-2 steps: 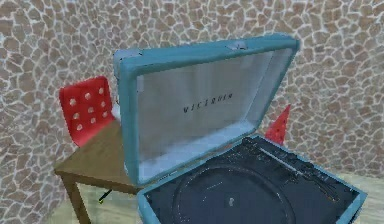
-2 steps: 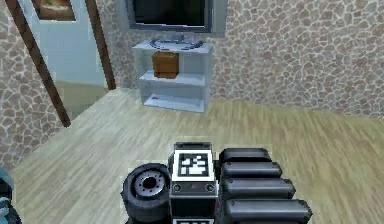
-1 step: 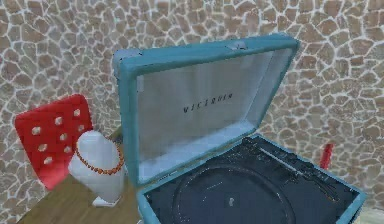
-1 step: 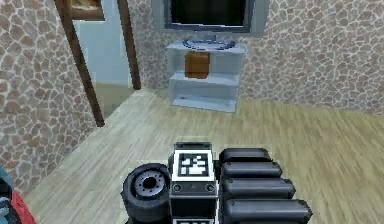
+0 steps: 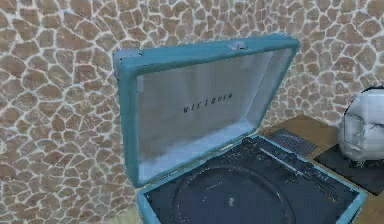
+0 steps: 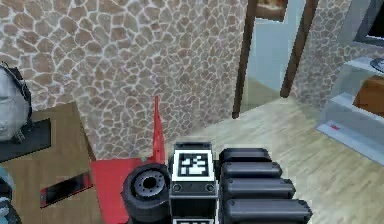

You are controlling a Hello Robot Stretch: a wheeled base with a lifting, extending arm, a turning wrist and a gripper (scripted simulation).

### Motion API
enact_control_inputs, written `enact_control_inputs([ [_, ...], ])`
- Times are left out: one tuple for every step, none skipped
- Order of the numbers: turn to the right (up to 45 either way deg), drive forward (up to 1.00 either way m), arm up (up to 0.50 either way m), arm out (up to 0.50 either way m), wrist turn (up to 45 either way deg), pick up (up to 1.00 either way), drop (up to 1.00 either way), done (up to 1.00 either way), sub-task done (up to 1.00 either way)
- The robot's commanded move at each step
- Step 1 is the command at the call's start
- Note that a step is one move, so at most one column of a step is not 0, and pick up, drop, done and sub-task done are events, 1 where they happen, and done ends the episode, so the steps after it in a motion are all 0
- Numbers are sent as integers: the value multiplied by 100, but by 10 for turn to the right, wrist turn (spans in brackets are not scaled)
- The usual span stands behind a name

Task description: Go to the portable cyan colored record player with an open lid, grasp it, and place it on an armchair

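The cyan box-shaped record player [image 5: 215, 130] is right up close in the forward view. Its lid [image 5: 200, 95] stands up and is white inside. The flat black deck [image 5: 245, 192] with a round plate lies below it. The record player shows in front of the brown wooden table [image 5: 300, 128] and hides the table's left part. I cannot tell what it rests on. On the table, a white rounded statue [image 5: 362, 122] stands on a flat dark mat [image 5: 345, 162]. Behind the table is a wall of brown stones [image 5: 50, 110].

In the arm side view, the table [image 6: 55, 150] is at the left, with the statue [image 6: 12, 100] at its far left end. A bright red thing [image 6: 115, 180] with a thin upright edge is just beside the table. Past it, farther from the table, is the dark arm [image 6: 255, 185] with its white square with black marks [image 6: 195, 165]. The gripper [image 6: 150, 188] is the dark round body between the red thing and the white square. Its fingers are too hard to make out, so I cannot tell how they stand or whether the gripper holds anything. Well apart from the table is a brown door frame [image 6: 245, 60], and farther still a grey shelf [image 6: 355, 105].
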Motion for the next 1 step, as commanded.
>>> enact_control_inputs([
  [-450,0,0,0,0,0,0,0,0],
])
